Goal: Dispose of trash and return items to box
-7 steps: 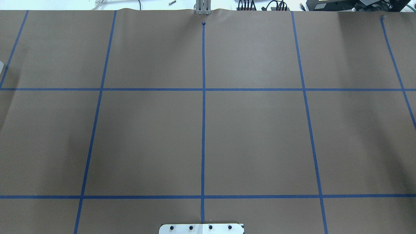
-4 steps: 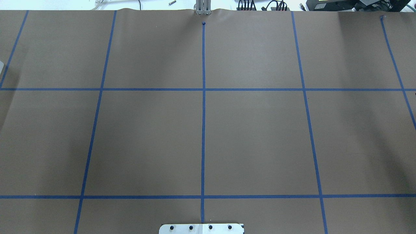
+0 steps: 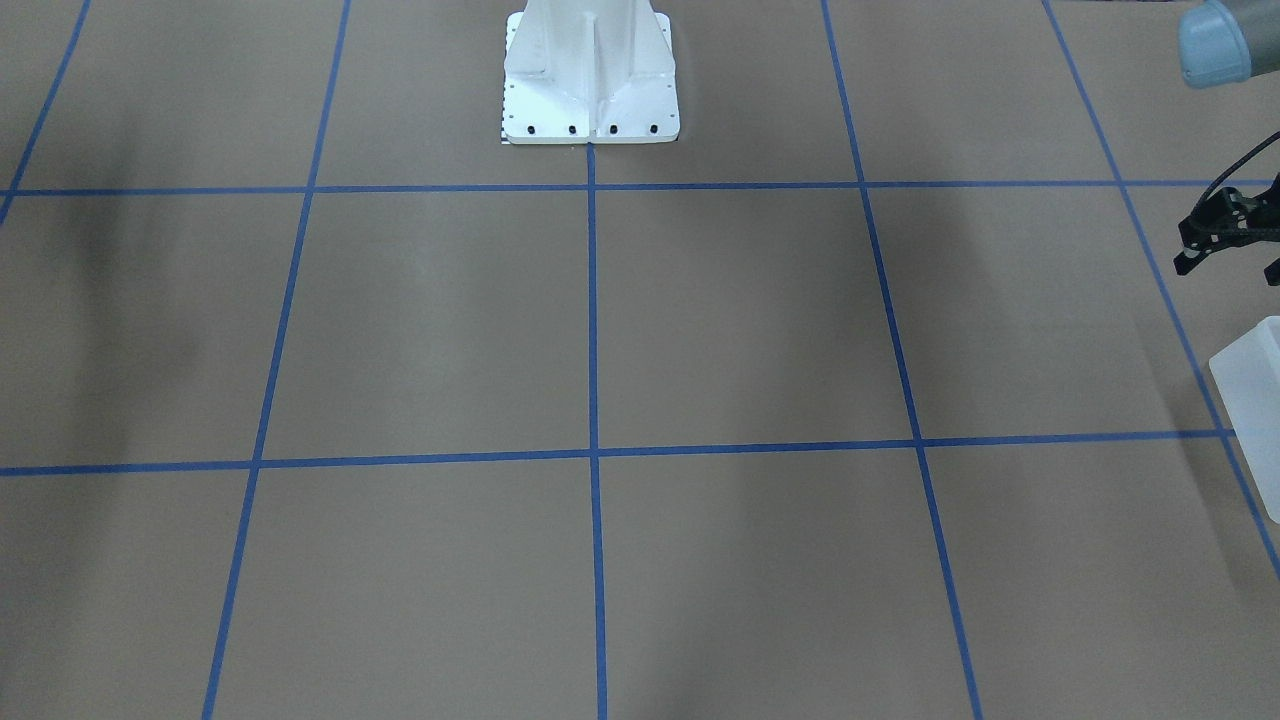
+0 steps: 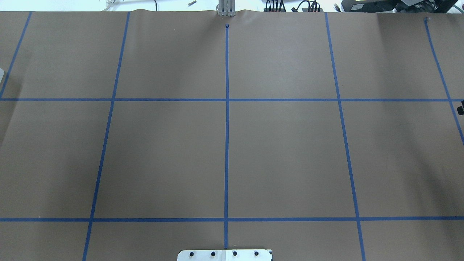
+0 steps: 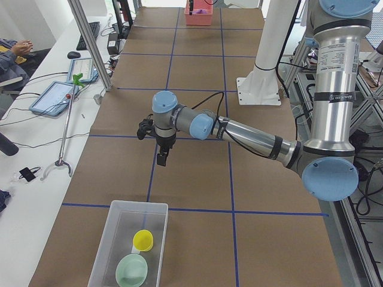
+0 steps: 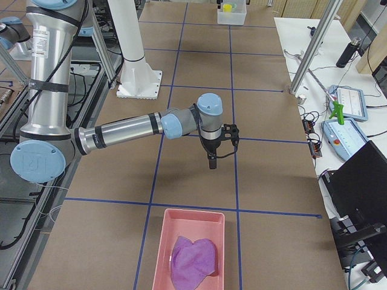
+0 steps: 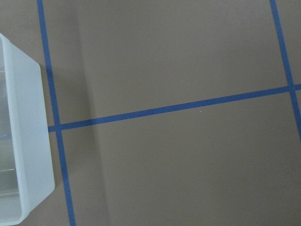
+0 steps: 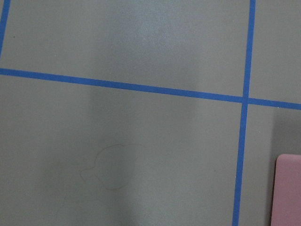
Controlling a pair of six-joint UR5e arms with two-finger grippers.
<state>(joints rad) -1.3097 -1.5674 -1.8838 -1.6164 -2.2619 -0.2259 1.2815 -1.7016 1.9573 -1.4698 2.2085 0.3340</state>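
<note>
The translucent white box point(image 5: 128, 245) stands at the table's left end. It holds the yellow cup point(image 5: 143, 240) and the mint-green bowl point(image 5: 131, 270). Its corner shows in the front view point(image 3: 1255, 400) and in the left wrist view point(image 7: 23, 141). My left gripper point(image 5: 161, 158) hangs above the table, short of the box; its black body is cut off by the edge in the front view point(image 3: 1225, 235), and it is open. My right gripper point(image 6: 211, 163) hangs over the table's right part; only a black sliver of it shows in the overhead view point(image 4: 461, 108).
A pink bin point(image 6: 190, 251) at the table's right end holds a crumpled purple thing point(image 6: 193, 260); its corner shows in the right wrist view point(image 8: 289, 188). The white robot base point(image 3: 590, 70) stands at the middle of the near edge. Blue tape lines grid the brown table.
A black part of my right gripper has come into the overhead view at its right edge. Nothing else there has moved.
</note>
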